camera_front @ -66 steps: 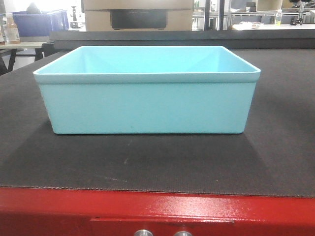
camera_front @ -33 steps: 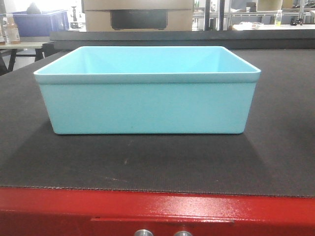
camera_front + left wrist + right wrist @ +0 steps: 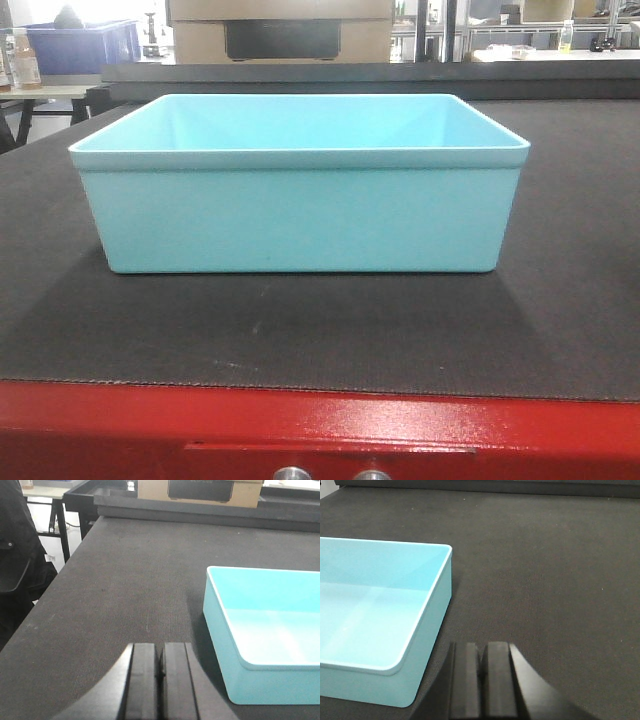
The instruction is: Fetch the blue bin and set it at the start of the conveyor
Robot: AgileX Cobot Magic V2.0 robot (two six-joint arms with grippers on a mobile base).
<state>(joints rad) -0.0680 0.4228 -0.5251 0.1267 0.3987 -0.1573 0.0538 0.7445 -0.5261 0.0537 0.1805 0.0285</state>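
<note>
Your blue bin already sits upright on the conveyor start, long axis crosswise — between both closed, empty pincers: left pincer and right pincer just beside its ends.

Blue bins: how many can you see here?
2. The blue bin, light turquoise, sits on the conveyor belt. A dark blue bin stands far behind, top left. Others may be hidden.
</note>
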